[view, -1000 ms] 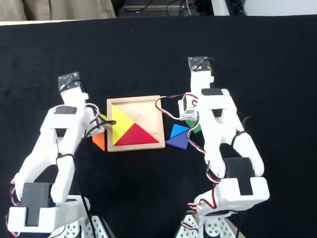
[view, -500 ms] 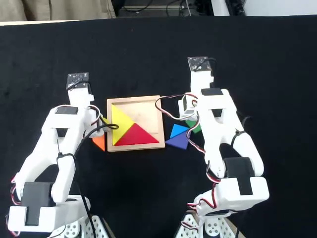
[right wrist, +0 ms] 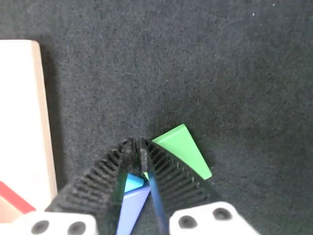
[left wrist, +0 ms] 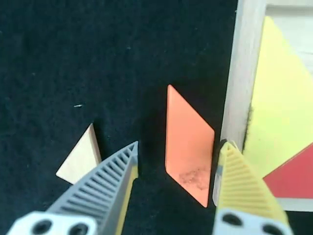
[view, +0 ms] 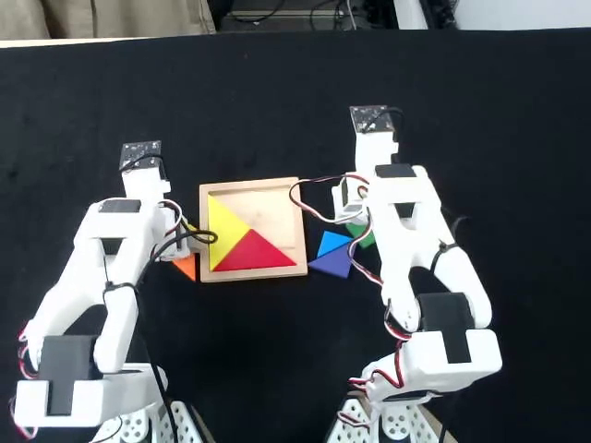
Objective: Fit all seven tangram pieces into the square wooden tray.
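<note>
The orange parallelogram (left wrist: 186, 127) lies on the worktop (left wrist: 73, 49) against the tray (left wrist: 240, 73) wall, at the tray's 8 o'clock, straddled by the released left hand (left wrist: 181, 145). Pickup is judged underway, and a closing grasp is called for next. The right hand (right wrist: 137, 143) is clenched on nothing at 3 o'clock.

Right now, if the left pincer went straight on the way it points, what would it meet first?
Probably the orange parallelogram, lying on the cloth between the fingers of the open left pincer. One finger sits close by the tray wall, so it might touch that first; depth is unclear.
</note>
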